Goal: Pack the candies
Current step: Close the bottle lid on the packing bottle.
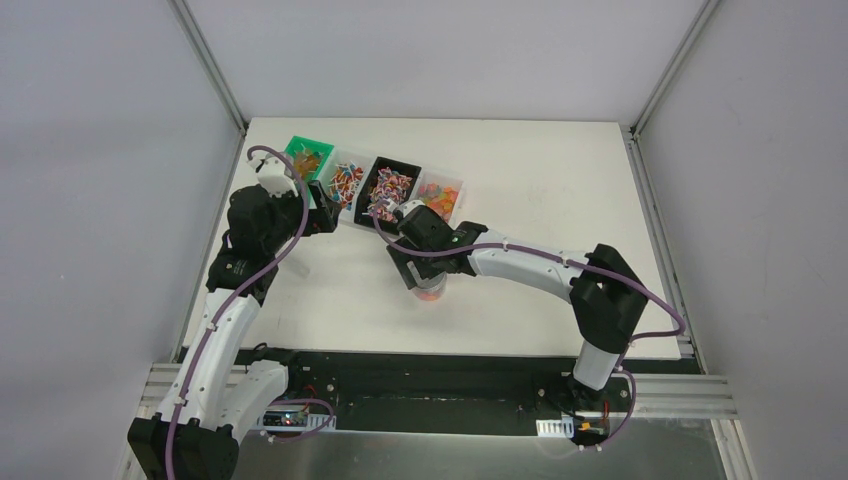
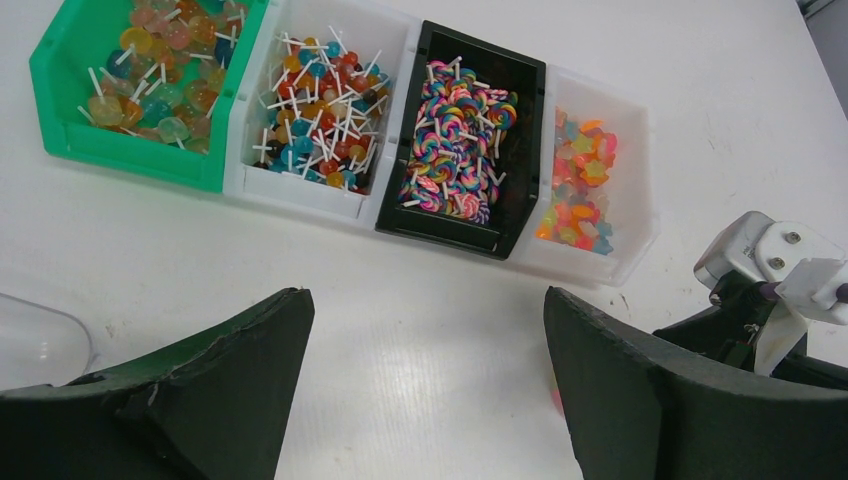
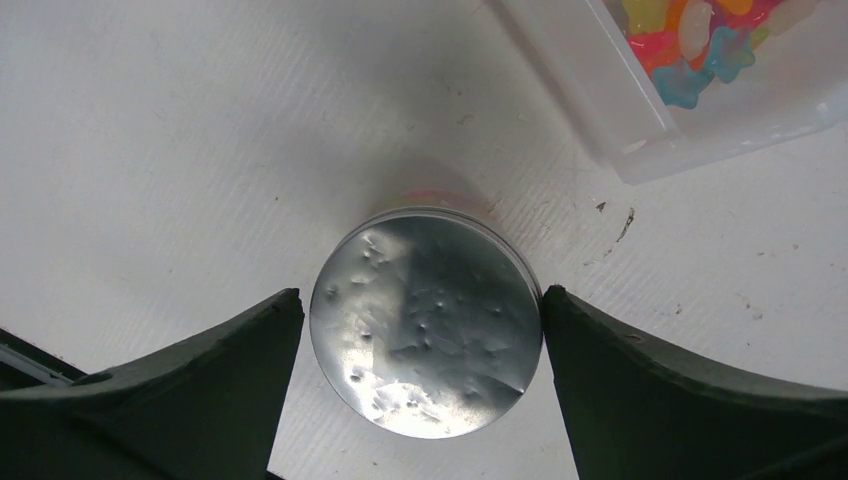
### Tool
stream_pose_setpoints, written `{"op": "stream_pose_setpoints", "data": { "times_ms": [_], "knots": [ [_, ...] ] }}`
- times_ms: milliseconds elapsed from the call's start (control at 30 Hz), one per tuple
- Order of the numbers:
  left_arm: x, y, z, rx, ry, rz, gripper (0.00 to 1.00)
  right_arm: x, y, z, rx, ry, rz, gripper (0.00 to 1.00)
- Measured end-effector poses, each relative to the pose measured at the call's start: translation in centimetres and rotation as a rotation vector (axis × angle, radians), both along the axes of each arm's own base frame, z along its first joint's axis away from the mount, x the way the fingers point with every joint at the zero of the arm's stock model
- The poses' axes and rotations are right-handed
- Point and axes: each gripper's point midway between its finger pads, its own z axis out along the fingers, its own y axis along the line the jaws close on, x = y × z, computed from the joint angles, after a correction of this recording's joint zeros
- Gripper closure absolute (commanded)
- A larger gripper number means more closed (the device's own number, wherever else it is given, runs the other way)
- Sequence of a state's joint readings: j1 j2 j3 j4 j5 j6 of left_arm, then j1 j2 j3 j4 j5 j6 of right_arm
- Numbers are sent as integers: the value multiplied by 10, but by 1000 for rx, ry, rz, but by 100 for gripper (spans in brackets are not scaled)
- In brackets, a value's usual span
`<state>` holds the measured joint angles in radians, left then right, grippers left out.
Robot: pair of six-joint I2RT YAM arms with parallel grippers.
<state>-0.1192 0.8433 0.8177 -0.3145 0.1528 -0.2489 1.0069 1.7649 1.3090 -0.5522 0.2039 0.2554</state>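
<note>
Jaws of the left gripper (image 2: 425, 330) are hanging wide apart and gripping nothing, hovering over bare white table (image 2: 200, 240) just short of a row of four open plastic bins. The small multicoloured candies (image 2: 320, 110) are sitting in those bins. Reading across, a green bin (image 2: 150, 160) is holding translucent lollipops, a white bin (image 2: 290, 190) smaller red, blue and orange ones, a black bin (image 2: 520, 150) rainbow swirls, and a clear bin (image 2: 630, 230) soft-looking star gummies (image 2: 580, 190). I am judging these sweets as featherlight. The hard ones are likely tangling by their thin white sticks, so pinching a stick or a small cluster looks safest, while the gummies may squash or cling. Further right, the right gripper (image 3: 425, 300) is also spread open, its fingers (image 3: 230, 350) flanking a round, dented silver metal lid (image 3: 430, 350) on a clear jar (image 1: 428, 292) showing orange inside. Whether they are touching its rim, I cannot tell. That lid looks slick, so squeezing across its rim seems wisest.
</note>
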Motion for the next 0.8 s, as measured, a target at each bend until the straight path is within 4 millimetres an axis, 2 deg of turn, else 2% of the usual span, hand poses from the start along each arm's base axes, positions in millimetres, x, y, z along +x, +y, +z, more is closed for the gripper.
{"op": "stream_pose_setpoints", "data": {
  "times_ms": [133,300,400,533,700,800],
  "knots": [
    [0,1,0,2,0,3,12,0,0,0,3,3,-2,1],
    [0,1,0,3,-1,6,10,-1,1,0,6,5,-5,0],
    [1,3,0,7,-1,14,2,-1,1,0,7,6,-10,0],
    [1,7,-2,13,7,40,1,0,1,3,17,2,-19,0],
    [1,6,-3,0,15,40,5,5,-2,24,65,-25,-49,0],
    [0,-8,-6,-38,34,-24,8,10,-12,43,115,-57,-75,1]
  ]
}}
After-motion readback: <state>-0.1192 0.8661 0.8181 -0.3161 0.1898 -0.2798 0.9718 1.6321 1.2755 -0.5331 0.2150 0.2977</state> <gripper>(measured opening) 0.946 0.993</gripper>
